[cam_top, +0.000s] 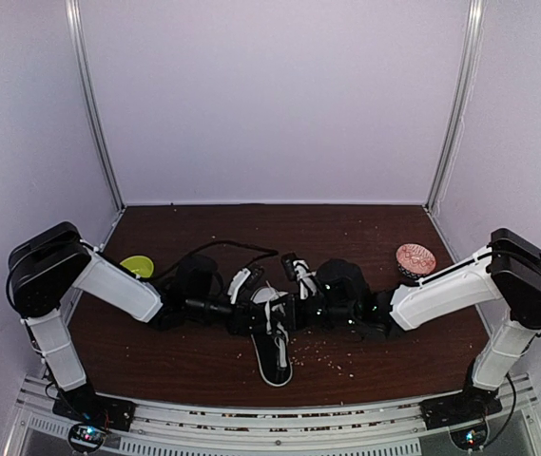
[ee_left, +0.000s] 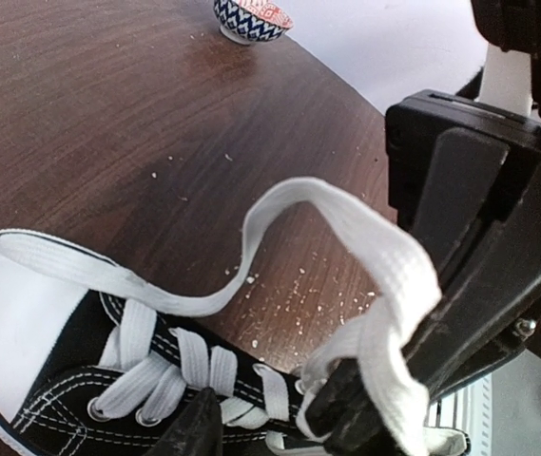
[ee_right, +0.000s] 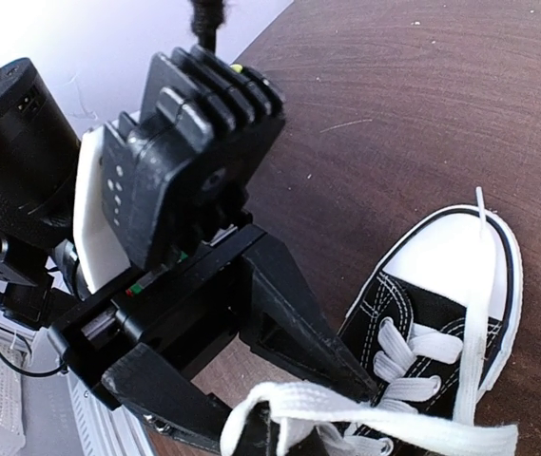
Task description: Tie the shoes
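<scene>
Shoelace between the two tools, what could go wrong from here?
The left tool stands open around the lace, so it may close on only one strand. The right tool pinches a bunched fold that could slip. Nothing seems to pin the sneaker; a pull might drag it.

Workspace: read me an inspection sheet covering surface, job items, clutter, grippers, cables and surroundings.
Surface: dark wooden table, sprinkled with pale crumbs.
Job's things: one black sneaker mid-table; its white lace is untied, with one loop lifted.
Clutter: patterned bowl far right; yellow-green object far left.
Grippers: right gripper shut on the lace loop; left gripper open beside it.
Cables: black cable looping above the table from the left arm.
Surroundings: plain white walls, metal posts.
</scene>
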`<state>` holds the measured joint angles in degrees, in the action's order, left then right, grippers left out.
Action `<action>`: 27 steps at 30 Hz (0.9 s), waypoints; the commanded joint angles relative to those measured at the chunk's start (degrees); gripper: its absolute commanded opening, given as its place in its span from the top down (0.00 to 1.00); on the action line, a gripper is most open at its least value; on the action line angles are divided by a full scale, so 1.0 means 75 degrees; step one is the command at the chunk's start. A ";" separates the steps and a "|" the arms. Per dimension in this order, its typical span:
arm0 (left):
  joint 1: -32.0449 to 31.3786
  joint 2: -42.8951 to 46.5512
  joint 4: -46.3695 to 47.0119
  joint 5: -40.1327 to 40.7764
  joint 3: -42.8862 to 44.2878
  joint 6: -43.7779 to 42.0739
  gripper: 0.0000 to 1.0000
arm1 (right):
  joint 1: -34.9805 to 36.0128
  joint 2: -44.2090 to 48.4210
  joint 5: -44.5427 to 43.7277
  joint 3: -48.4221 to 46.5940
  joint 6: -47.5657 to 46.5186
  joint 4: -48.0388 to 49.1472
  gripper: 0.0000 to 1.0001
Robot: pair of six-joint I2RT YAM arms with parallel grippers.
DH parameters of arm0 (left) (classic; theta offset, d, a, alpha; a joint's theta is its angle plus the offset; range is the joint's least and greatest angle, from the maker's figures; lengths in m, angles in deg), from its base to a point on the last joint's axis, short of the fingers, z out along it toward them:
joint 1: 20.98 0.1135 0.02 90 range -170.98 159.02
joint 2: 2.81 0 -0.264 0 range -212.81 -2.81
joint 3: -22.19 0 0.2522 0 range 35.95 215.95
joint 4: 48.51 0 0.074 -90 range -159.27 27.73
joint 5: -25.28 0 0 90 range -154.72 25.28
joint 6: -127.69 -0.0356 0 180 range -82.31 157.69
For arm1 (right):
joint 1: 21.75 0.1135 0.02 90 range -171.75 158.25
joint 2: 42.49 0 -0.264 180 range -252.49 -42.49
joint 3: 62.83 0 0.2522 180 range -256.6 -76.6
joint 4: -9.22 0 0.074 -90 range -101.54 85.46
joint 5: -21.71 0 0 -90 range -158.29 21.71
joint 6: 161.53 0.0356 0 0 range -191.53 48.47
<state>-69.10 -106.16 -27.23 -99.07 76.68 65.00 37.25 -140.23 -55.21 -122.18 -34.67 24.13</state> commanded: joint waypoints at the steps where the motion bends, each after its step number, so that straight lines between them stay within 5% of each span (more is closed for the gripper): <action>1: -0.0030 -0.0071 0.0696 0.0006 0.0167 0.0126 0.56 | -0.0032 0.0180 0.0096 -0.0088 0.0101 0.0209 1.00; 17: -0.0030 0.0046 0.0963 0.0242 -0.0034 0.0473 1.00 | -0.0038 0.0243 0.0053 0.0000 0.0034 0.0078 1.00; 27: -0.0018 0.0707 0.0303 0.0828 -0.0290 0.0513 1.00 | -0.0037 0.0442 -0.0042 0.0112 -0.0180 -0.0144 0.95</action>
<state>-69.36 -104.20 -23.88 -96.18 74.58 68.85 36.77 -139.66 -55.26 -122.05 -34.38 24.32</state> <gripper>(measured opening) 0.014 0.015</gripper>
